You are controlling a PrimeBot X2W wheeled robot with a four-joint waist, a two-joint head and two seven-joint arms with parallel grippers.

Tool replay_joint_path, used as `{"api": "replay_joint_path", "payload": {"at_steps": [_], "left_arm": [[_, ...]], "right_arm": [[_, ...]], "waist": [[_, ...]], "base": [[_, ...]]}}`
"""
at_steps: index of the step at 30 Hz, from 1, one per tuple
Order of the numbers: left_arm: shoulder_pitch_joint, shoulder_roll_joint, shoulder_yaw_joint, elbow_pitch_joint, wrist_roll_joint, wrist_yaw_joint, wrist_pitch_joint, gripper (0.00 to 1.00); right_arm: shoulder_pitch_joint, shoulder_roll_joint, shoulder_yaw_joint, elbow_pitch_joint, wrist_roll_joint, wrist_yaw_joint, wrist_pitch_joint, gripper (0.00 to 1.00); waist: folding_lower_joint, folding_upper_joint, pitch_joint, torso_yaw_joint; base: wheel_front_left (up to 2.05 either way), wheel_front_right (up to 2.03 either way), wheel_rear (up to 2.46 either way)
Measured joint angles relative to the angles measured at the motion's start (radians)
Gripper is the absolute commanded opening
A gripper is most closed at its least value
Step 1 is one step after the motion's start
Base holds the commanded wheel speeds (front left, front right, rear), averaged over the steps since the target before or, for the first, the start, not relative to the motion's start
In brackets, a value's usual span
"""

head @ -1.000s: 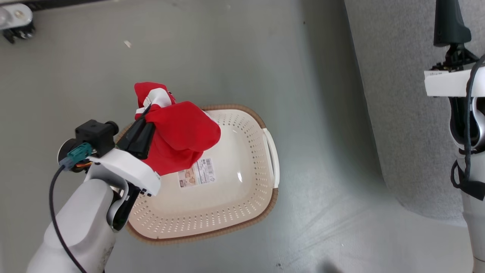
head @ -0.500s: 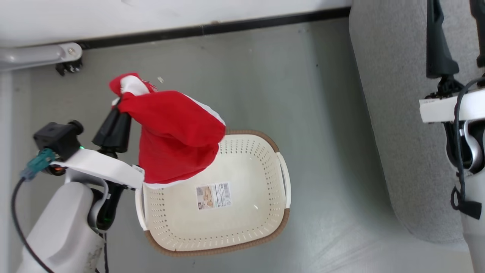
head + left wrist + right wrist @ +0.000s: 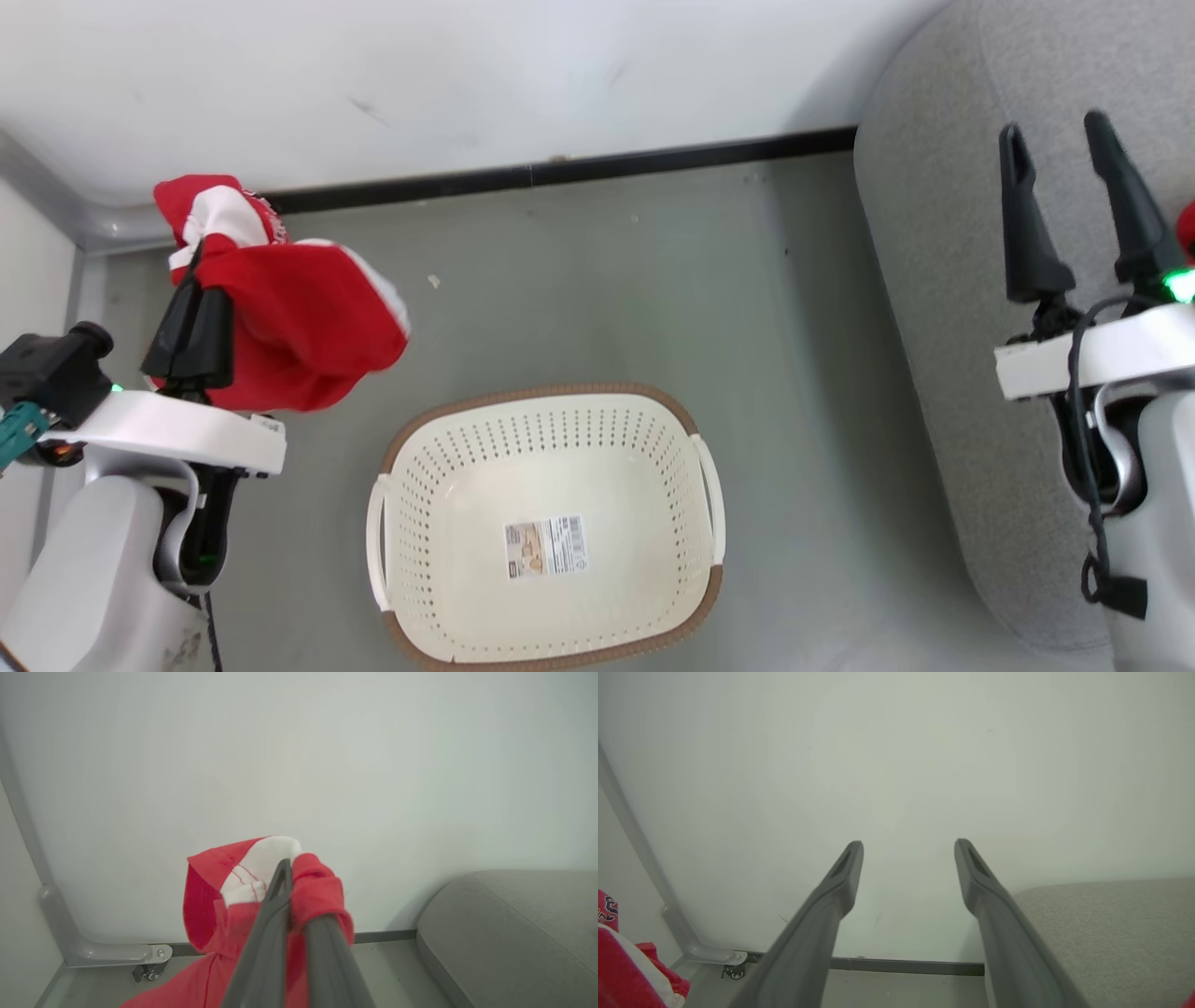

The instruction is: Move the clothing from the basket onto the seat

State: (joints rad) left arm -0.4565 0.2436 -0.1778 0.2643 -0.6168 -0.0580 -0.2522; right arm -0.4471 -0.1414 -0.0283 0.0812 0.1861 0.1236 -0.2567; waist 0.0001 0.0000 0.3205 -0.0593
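- Holds one red garment (image 3: pixel 299 327) with white trim in the left gripper (image 3: pixel 196 266), both dark fingers pinched together on a bunched fold of the cloth.
- Carries that garment in the air, up and to the left of the basket (image 3: pixel 439 485) in the head view, apart from its rim and well apart from the seat (image 3: pixel 943 373).
- Spreads the right gripper (image 3: pixel 1053 131) wide, its two fingers well apart, over the left edge of the seat.
- Counts one cream basket with a brown rim and two white handles (image 3: pixel 714 504) on the grey floor (image 3: pixel 607 280), with one barcode label (image 3: pixel 546 546) in plain sight on its bottom.
- Counts one grey upholstered seat at the right, its rounded corner near the black baseboard (image 3: pixel 560 173).
- Shows navy lettering on the red cloth at the lower left of the right wrist view.
- Catches one small red sliver (image 3: pixel 1186 224) at the head view's right edge, just beside the right gripper; too little to tell what.
- Finds one caster (image 3: pixel 149 970) under a grey bracket by the wall (image 3: pixel 467 84).
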Motion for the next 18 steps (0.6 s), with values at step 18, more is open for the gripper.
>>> {"api": "replay_joint_path", "payload": {"at_steps": [18], "left_arm": [[0.191,0.005,0.103,-0.038,0.086,0.027,0.0,0.0]], "right_arm": [[0.184,0.047,0.007,0.028,0.015,0.0,0.0,1.0]], "waist": [[0.0,0.0,-0.169,-0.02]], "base": [[0.0,0.0,0.0]]}}
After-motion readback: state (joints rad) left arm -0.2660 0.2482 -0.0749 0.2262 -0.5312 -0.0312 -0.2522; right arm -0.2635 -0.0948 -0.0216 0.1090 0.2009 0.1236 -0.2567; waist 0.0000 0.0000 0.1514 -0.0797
